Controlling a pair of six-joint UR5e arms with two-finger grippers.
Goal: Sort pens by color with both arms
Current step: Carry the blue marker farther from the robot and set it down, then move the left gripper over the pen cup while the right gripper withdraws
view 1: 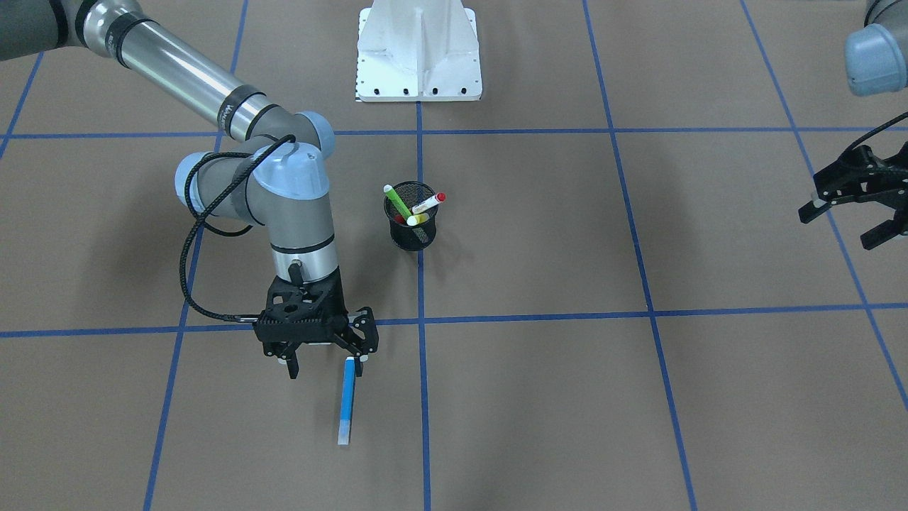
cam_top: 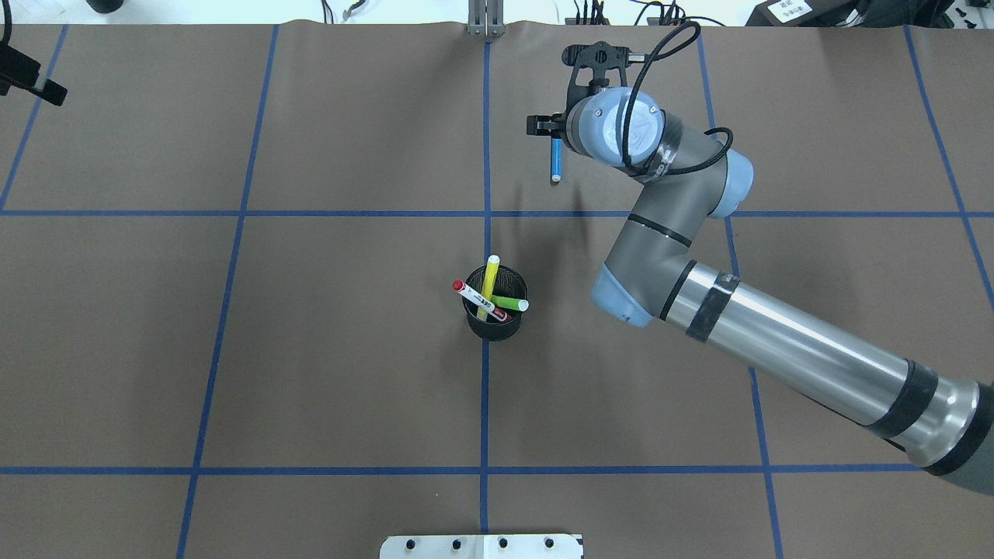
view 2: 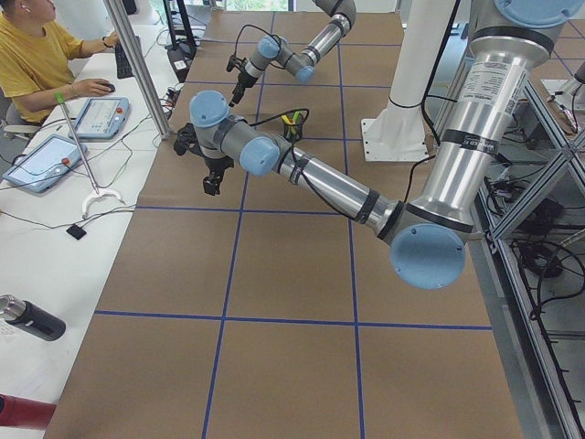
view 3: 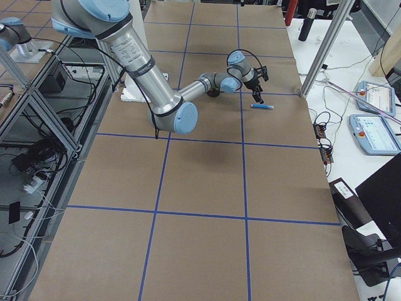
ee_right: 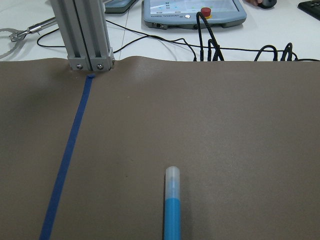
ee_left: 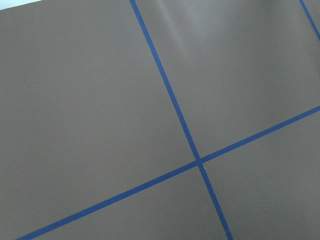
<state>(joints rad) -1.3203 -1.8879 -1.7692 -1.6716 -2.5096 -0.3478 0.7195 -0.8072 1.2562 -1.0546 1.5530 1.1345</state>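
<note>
- my right hand (view 1: 326, 365) hangs open at the lower left of the front view. one finger is by the blue pen (view 1: 347, 401), which lies flat on the counter (view 1: 567, 390). coming down crooked could flick the pen and set it rolling.
- the green pen (view 1: 397, 202), red-capped white pen (view 1: 428, 204) and yellow pen (view 1: 417, 219) lean crossed in the mesh cup (view 1: 413, 231) at centre. pulling one could drag another out or tip the cup.
- my left hand (view 1: 848, 223), spread open, is cut off at the right edge.
- the pens' lower ends are hidden in the cup. i cannot tell whether that finger touches the blue pen.
</note>
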